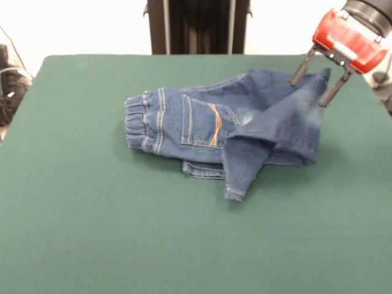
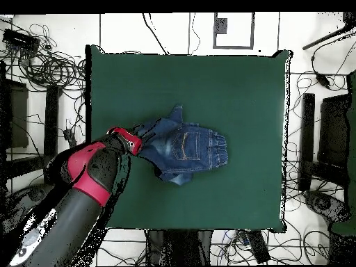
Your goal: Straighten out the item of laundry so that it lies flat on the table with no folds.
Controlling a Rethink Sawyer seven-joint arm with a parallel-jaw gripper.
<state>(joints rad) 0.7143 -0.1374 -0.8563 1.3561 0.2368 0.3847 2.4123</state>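
Denim first, from the front: small blue jeans (image 1: 202, 125) bunched near the middle of the green felt desk (image 1: 92, 233), gathered elastic waistband to the picture's left, back pocket with orange wavy stitching facing up, one leg folded back over the other and ending in a hem that points toward the near edge. Red and black tool (image 1: 316, 76) at the upper right, dark fingers (image 1: 298, 71) spread on either side of the raised corner of the leg fabric, cloth between them but not visibly pinched; released, then, as far as can be judged. Looks like the moment just after release, with nothing flattened yet. From overhead: same jeans (image 2: 182, 147) left of the desk's (image 2: 243, 83) centre, waistband toward the picture's right, leg end crumpled beneath the red wrist, one flap sticking up toward the top of the picture and another down toward the bottom. Tool (image 2: 138, 141) touching the left end of the garment, fingers reaching out past the wrist over the denim. Next move likely calls for letting that leg corner fall onto the table, then moving the open fingers over the jeans toward the waistband.
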